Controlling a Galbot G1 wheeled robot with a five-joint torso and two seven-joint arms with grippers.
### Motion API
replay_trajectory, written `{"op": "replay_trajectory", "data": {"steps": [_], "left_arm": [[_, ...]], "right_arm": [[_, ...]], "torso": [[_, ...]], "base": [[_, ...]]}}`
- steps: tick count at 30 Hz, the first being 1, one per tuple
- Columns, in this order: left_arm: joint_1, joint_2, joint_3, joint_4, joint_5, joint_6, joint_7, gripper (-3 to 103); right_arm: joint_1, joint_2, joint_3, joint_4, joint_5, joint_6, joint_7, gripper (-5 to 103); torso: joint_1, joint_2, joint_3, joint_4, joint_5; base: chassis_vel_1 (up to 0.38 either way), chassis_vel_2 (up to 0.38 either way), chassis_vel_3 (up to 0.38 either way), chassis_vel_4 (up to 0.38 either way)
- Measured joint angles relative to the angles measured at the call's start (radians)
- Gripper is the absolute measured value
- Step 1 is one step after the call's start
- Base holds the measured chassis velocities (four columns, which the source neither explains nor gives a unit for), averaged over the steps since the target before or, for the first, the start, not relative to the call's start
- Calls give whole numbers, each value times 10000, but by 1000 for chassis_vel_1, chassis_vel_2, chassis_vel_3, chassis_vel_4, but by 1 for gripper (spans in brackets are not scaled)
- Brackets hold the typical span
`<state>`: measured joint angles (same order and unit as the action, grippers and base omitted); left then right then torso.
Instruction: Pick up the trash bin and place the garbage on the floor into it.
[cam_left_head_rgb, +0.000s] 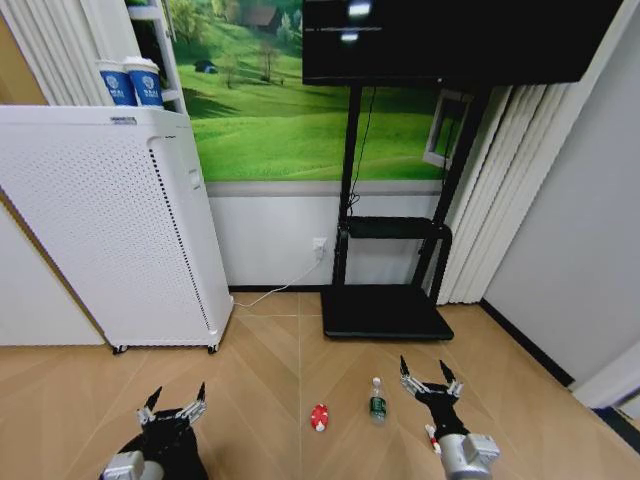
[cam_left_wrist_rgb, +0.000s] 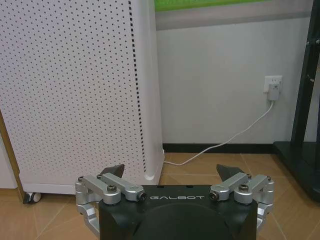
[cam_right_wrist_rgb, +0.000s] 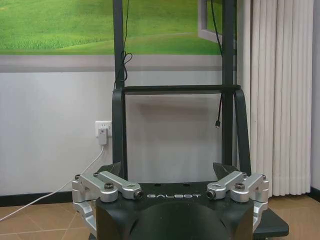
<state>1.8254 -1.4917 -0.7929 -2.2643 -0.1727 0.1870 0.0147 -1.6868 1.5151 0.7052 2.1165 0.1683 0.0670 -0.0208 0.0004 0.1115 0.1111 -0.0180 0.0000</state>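
On the herringbone wooden floor (cam_left_head_rgb: 270, 360) lies the garbage: a red-and-white piece (cam_left_head_rgb: 319, 417), a small clear bottle (cam_left_head_rgb: 377, 400) with a green label and white cap, and a second red-and-white piece (cam_left_head_rgb: 431, 436) partly hidden behind my right arm. My right gripper (cam_left_head_rgb: 430, 377) hovers open just right of the bottle, its fingers empty (cam_right_wrist_rgb: 168, 170). Open and empty too, my left gripper (cam_left_head_rgb: 174, 400) hangs low at the left, facing the white appliance (cam_left_wrist_rgb: 170, 172). The trash bin is partly in view under my left gripper.
A tall white perforated appliance (cam_left_head_rgb: 110, 230) on castors stands at the left, with blue paper cups (cam_left_head_rgb: 132, 85) on a shelf behind it. A black screen stand (cam_left_head_rgb: 385, 312) rests against the wall ahead. A white cable (cam_left_wrist_rgb: 225, 145) runs from the wall socket along the floor.
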Motion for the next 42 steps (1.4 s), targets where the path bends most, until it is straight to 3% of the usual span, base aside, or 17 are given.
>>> {"op": "replay_trajectory", "data": {"steps": [7, 10, 13, 14, 16, 17, 19, 20, 22, 25, 32, 36, 42], "left_arm": [[-53, 87, -80, 27, -192, -370, -50, 100], [340, 265, -378, -165, -269, -263, -22, 100], [1143, 520, -1148, -713, -1417, 320, -519, 100], [1143, 520, -1148, -713, -1417, 320, -519, 100], [1946, 627, -2759, -1309, -3794, 1553, -1611, 100], [1946, 627, -2759, -1309, -3794, 1553, -1611, 100], [2707, 644, -3892, -1482, -6425, 2632, -2508, 99], [2707, 644, -3892, -1482, -6425, 2632, -2508, 99], [3513, 619, -4408, -1225, -7887, 2954, -2804, 99], [4054, 508, -4464, -905, -8506, 2964, -2953, 99], [4091, 226, -3748, -322, -8598, 2913, -3100, 99], [3079, 195, -2852, 394, -7410, 3051, -3004, 99], [2201, 270, -2102, 992, -6738, 3372, -3153, 99]], "right_arm": [[18, -8, -2, -46, 5, 1, -2, 100], [42, -13, -2, -77, 22, 4, -3, 100], [106, -86, 43, -162, 104, 45, -2, 100], [106, -86, 43, -162, 104, 45, -2, 100], [321, -154, 94, -448, 178, 188, 69, 100], [321, -154, 94, -448, 178, 188, 69, 100], [541, -176, 99, -681, 286, 208, 134, 100], [541, -176, 99, -681, 286, 208, 134, 100], [807, -208, 37, -941, 348, 203, 145, 100], [1033, -265, -33, -1185, 357, 179, 145, 100], [1388, -337, -59, -1592, 470, 121, 148, 100], [1360, -396, -17, -1722, 507, 196, 148, 100], [1286, -475, 7, -1691, 528, 258, 146, 100]], "torso": [[-2, -173, -145, -1, -1], [-2, -172, -144, -2, -2], [-2, -157, -136, -1, -2], [-2, -157, -136, -1, -2], [-3, -141, -125, 0, 1], [-3, -141, -125, 0, 1], [-3, -131, -116, 1, 0], [-3, -131, -116, 1, 0], [-3, -121, -109, 2, 1], [-3, -114, -103, 3, -3], [-4, -100, -92, 1, 1], [-4, -90, -84, -1, 0], [-4, -82, -79, -3, 1]], "base": [[0, 0, 0, 0], [0, 0, 0, 0], [0, 0, 0, 0], [0, 0, 0, 0], [0, 0, 0, 0], [0, 0, 0, 0], [0, 0, 0, 0], [0, 0, 0, 0], [0, 0, 0, 0], [0, 0, 0, 0], [0, 0, 0, 0], [0, 0, 0, 0], [0, 0, 0, 0]]}}
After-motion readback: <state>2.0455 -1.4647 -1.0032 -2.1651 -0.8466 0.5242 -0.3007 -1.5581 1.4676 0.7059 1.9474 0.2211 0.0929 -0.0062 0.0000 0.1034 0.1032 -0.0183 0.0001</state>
